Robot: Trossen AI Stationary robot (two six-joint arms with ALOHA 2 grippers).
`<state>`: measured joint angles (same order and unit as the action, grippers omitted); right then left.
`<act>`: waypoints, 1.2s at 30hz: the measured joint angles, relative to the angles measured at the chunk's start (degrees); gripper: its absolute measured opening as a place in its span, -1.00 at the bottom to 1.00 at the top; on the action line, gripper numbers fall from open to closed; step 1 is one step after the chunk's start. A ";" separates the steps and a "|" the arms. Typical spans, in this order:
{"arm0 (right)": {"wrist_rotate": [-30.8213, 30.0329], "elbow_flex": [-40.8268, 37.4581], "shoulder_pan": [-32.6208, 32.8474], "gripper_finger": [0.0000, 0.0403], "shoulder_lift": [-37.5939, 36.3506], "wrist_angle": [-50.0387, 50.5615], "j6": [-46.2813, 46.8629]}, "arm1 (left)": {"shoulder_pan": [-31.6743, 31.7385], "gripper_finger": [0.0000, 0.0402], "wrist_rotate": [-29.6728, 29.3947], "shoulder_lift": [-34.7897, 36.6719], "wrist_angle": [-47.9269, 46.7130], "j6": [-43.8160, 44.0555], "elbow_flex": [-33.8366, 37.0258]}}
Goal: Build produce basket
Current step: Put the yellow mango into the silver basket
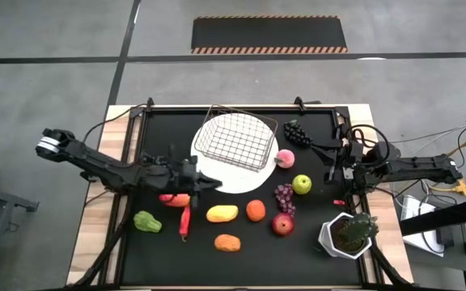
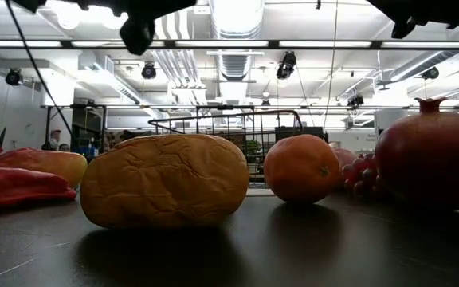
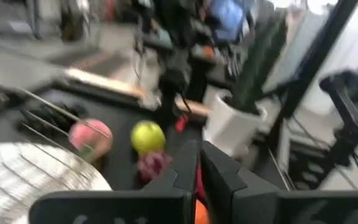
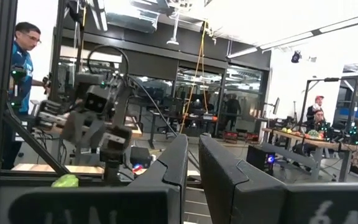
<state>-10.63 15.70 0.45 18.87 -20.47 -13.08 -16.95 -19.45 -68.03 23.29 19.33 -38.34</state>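
left end effector [image 1: 214, 183]: fingers pressed together, holding nothing; hovers at the near edge of the round white plate [image 1: 241, 183], just above the red-and-yellow mango-like fruit [image 1: 174, 199]
right end effector [image 1: 330, 174]: fingers nearly together, nothing between them; parked at the bench's right side, just beside the green apple [image 1: 302, 184]
basket: small rectangular dark wire-grid basket [image 1: 235, 141], empty, sitting on the white plate at the back-centre of the black bench [image 1: 160, 137]
basket long axis: roughly left-right across the bench, slightly skewed
basket from left end effector: farther back and a little right, near
basket from right end effector: to the left, well apart, with the pink peach [image 1: 285, 158] between
produce near left arm: mango-like fruit, red chilli pepper [image 1: 185, 220], green pepper [image 1: 147, 221], yellow mango [image 1: 222, 213]; all toward the front of that end effector
produce mid-front: orange [image 1: 255, 210], orange-brown lumpy piece [image 1: 227, 242], dark red pomegranate [image 1: 282, 224], purple grape bunch [image 1: 285, 196]
produce near right arm: green apple, peach, dark grape bunch [image 1: 298, 133]
nearer arm, judged: left for the mango-like fruit and peppers; right for the apple and grapes
task progress, judged: nothing in the basket yet
other: white hexagonal pot with green plant [image 1: 349, 233] at the front right corner, not produce
writing/brands: none readable
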 joint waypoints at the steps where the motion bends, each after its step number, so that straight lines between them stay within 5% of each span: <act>1: 0.00 0.00 -0.02 -0.84 0.00 0.02 0.00 | -0.04 -0.99 0.65 -1.16 -3.98 0.73 -2.03; 10: -0.02 0.00 0.00 -0.84 0.02 0.55 -1.99 | -1.33 -0.99 6.50 -12.29 -36.92 1.97 -20.01; 15: -0.02 -0.02 0.00 -0.84 0.02 1.07 -1.97 | -1.81 -0.98 9.32 -16.74 -47.45 12.59 -26.79; 21: -0.02 -0.05 0.00 -0.84 0.02 2.20 -2.16 | -1.86 -0.71 17.61 -18.39 -49.98 15.38 -29.62; 27: -0.02 -0.07 0.00 -0.84 0.02 2.18 -2.16 | -1.81 -0.22 17.43 -18.24 -50.96 17.67 -28.10; 31: 0.00 -0.07 0.00 -0.84 -0.02 2.14 -2.47 | -2.64 0.08 13.94 -20.14 -51.31 10.10 -27.90; 36: 0.00 -0.07 0.00 -0.84 -0.07 2.13 -2.05 | -3.44 0.22 13.33 -23.20 -51.06 7.27 -28.31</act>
<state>-10.63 15.64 0.45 18.81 -18.33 -15.14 -20.39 -6.12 -91.23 -27.76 26.60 -66.65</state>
